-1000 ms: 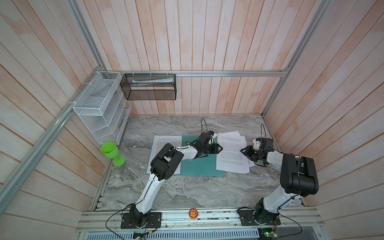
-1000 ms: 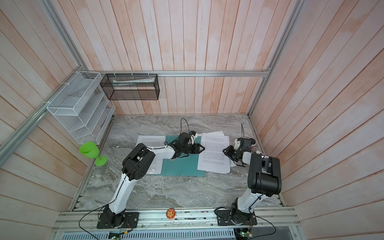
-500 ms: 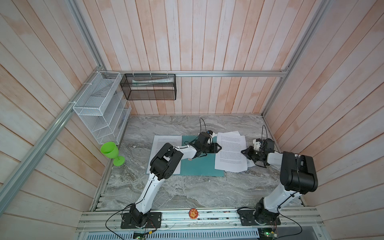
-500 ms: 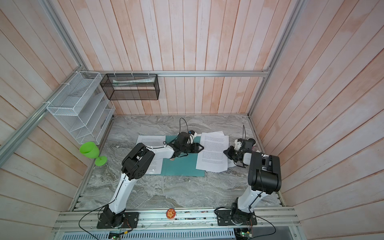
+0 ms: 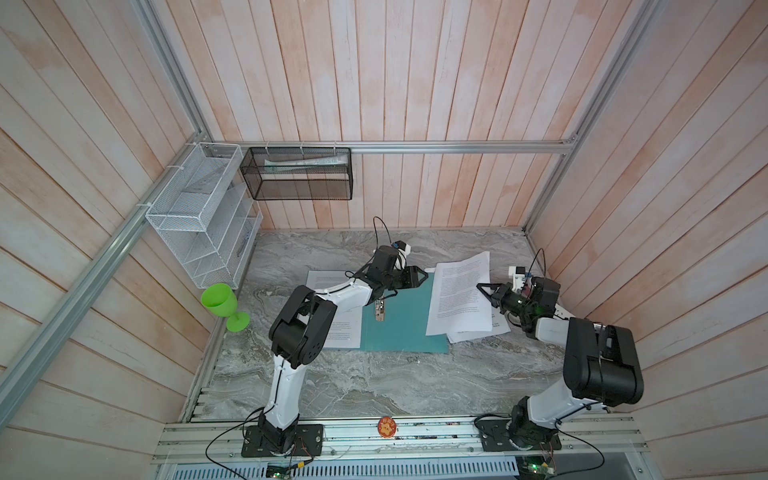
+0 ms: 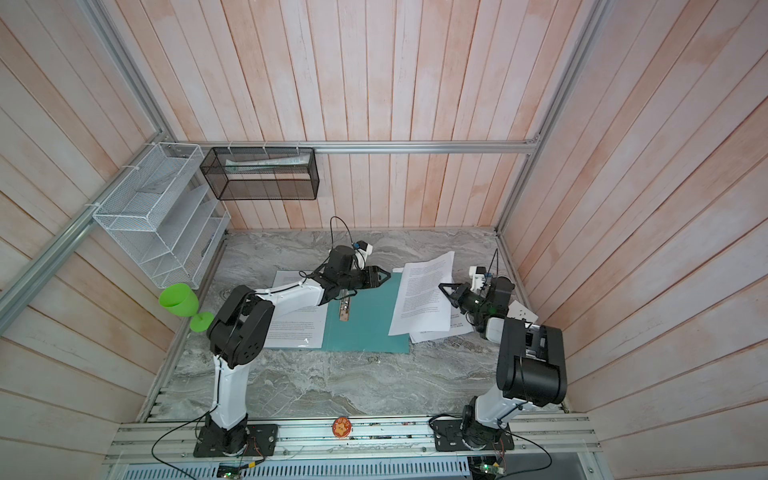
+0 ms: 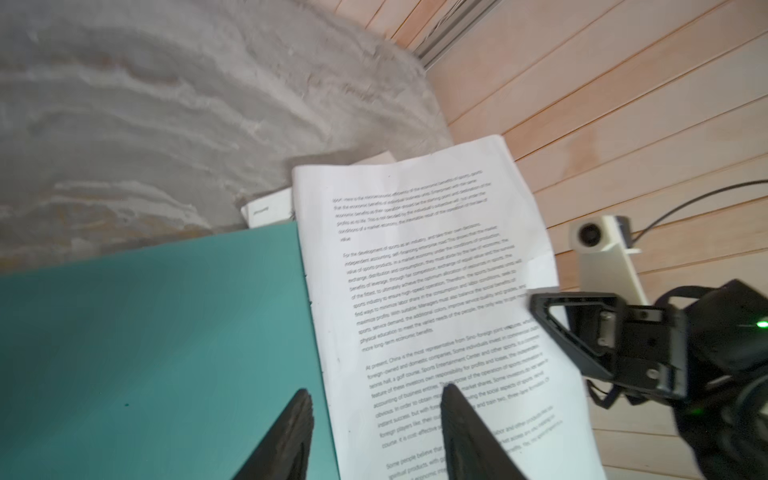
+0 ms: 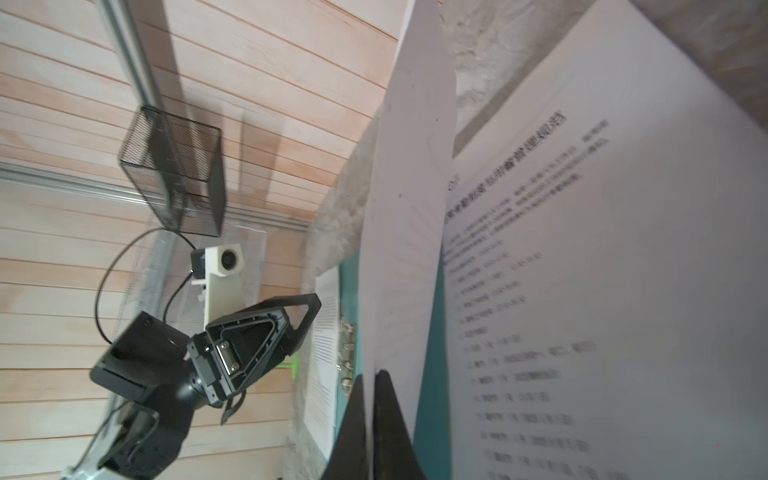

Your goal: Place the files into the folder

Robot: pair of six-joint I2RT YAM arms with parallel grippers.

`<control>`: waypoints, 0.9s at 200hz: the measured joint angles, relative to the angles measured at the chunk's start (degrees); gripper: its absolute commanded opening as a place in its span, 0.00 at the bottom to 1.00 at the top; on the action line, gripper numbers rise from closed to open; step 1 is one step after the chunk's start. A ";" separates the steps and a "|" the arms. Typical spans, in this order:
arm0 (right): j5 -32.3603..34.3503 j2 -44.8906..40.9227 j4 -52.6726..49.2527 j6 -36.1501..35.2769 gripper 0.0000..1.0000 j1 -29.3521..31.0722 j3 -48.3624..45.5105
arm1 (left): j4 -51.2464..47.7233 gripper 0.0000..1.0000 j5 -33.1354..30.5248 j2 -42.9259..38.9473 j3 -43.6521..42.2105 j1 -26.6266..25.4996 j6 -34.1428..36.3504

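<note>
Open folder flat on the marble bench, teal inside facing up, in both top views. Its metal clip sits along the spine, and it shows in the right wrist view too.

Right tool is clamped on the top sheet of the files. The right wrist view has it clearly: both fingertips pressed together with the paper edge caught between them. That top sheet is lifted off the pile, and its far edge reaches over the right side of the folder. The rest of the files lie on the bench just right of the folder, overlapping its near right corner in a top view.

Left tool is over the far part of the folder. Jaws apart, nothing between them. From the left wrist view, the 2 fingers straddle the line where the top sheet meets the teal cover; whether they touch either, I cannot tell.

1 more printed sheet lies flat on the left side of the folder, partly under the left arm.

Off to the side: a green goblet at the bench's left edge, beside the wall.
</note>
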 measured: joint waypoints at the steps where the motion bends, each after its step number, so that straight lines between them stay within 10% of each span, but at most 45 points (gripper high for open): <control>1: -0.07 0.00 0.52 0.24 0.00 0.00 -0.11 | 0.04 0.52 0.02 -0.26 -0.09 0.02 0.00; 67: -1.70 2.23 28.50 25.57 0.00 12.33 2.82 | 5.31 0.73 -1.53 -23.52 -19.37 2.32 -2.05; 98: 2.36 2.25 27.43 25.59 0.00 21.07 8.41 | 6.10 0.88 -4.20 -33.51 -31.63 3.78 -2.97; 180: 11.67 9.84 18.99 17.03 0.00 29.03 14.53 | 2.45 0.89 -8.44 -52.30 -47.63 10.91 -2.89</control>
